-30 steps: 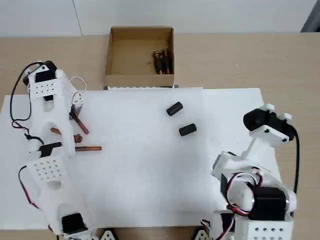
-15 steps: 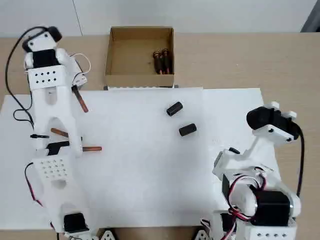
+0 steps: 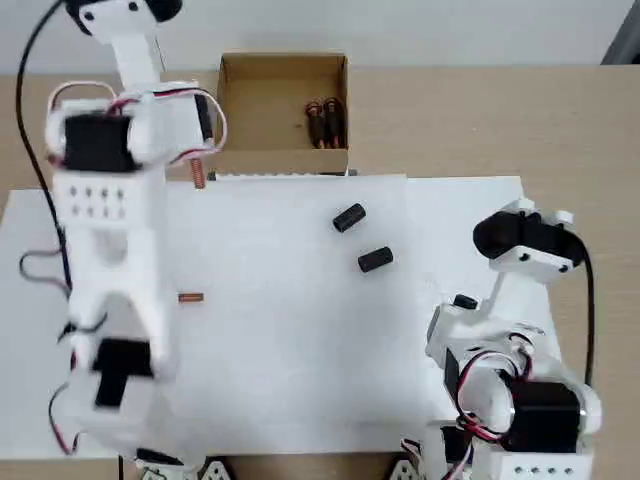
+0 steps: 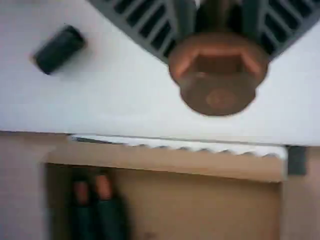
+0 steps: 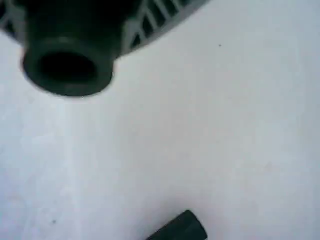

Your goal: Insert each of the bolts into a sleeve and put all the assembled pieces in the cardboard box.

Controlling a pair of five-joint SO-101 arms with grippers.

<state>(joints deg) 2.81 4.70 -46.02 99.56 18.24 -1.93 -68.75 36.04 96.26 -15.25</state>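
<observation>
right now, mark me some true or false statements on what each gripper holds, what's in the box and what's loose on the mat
1. The left gripper holds a bolt. True.
2. The cardboard box is empty. False: two assembled pieces lie inside it.
3. Two loose sleeves lie on the white mat. True.
4. The right gripper is empty. False: it holds a sleeve.
</observation>
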